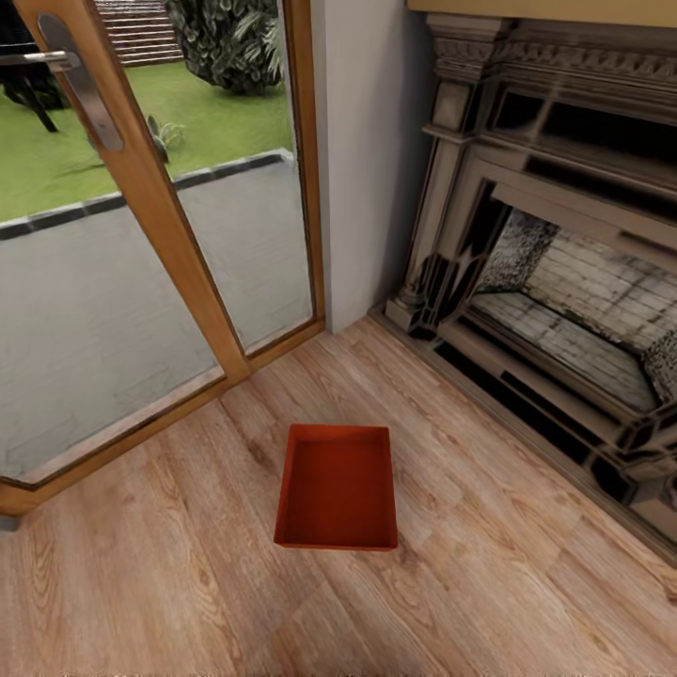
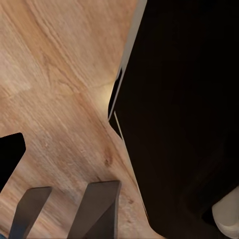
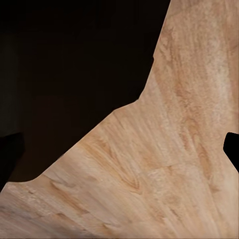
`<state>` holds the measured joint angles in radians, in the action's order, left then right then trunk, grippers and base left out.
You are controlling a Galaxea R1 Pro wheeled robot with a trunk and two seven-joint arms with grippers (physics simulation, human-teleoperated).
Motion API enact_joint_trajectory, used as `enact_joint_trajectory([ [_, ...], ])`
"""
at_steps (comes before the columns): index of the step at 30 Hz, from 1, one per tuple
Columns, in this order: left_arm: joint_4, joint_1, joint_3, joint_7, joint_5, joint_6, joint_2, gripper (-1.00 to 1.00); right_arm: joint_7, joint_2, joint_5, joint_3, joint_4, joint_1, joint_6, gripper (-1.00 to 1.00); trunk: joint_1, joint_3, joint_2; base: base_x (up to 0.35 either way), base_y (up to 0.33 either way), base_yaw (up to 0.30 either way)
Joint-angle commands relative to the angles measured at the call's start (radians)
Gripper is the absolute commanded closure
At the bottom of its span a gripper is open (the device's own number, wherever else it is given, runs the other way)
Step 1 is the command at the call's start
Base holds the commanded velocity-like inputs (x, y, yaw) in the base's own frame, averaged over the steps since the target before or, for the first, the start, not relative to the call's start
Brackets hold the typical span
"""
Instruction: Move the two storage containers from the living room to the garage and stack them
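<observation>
A red-orange rectangular open-top storage container point(image 1: 338, 486) with plain smooth walls sits on the light wood-plank floor point(image 1: 188, 574) of the living room, in the lower middle of the head view, its long sides running away from the camera. Its inside shows only bare red bottom; nothing lies in it. It stands apart from the glazed wooden door point(image 1: 160, 207) on the left and from the ornate fireplace surround point(image 1: 527, 282) on the right, whose pale brick-lined interior is cut off by the picture's edge. Beyond the glass lie grey paving and green lawn. In the left wrist view the left gripper point(image 2: 67, 211) shows one black fingertip at the left edge, the other lost in the dark, nothing held, over wood planks beside a large black shape that is too dark to make out. The right wrist view shows planks and another unreadable dark mass; whether the right pincer is wide or narrow cannot be told.
</observation>
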<state>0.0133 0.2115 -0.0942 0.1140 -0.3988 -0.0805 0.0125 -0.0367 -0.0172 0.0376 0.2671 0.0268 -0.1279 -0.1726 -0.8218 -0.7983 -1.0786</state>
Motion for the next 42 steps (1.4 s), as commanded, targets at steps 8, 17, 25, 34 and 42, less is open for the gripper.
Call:
enact_joint_trajectory([
  [8,0.0,0.0,-0.009,0.003,-0.008,-0.002,0.0,-1.0,0.002,0.001,0.004,0.009,0.003,-0.001,-0.005,-1.0,0.0,-0.007,0.0,0.0,0.0,0.0],
  [17,0.0,0.0,-0.009,0.003,-0.008,-0.002,0.0,-1.0,0.003,0.002,0.004,0.008,0.003,-0.001,-0.005,-1.0,0.0,-0.007,0.0,0.0,0.0,0.0],
  [25,0.0,0.0,-0.009,0.003,-0.008,-0.002,0.0,-1.0,0.002,0.009,-0.003,0.011,0.003,-0.001,-0.014,-1.0,0.0,-0.007,0.0,0.0,0.0,0.0],
  [34,0.0,0.0,-0.009,0.003,-0.008,-0.002,0.0,-1.0,-0.015,0.008,0.016,0.0,-0.001,-0.001,0.006,-1.0,0.0,-0.007,0.0,0.0,0.0,0.0],
  [42,0.014,0.0,-0.004,0.003,-0.011,0.0,0.004,-1.0,-0.033,-0.041,0.116,-0.008,-0.081,0.0,0.035,-1.0,0.0,-0.007,0.0,0.0,0.0,0.0],
])
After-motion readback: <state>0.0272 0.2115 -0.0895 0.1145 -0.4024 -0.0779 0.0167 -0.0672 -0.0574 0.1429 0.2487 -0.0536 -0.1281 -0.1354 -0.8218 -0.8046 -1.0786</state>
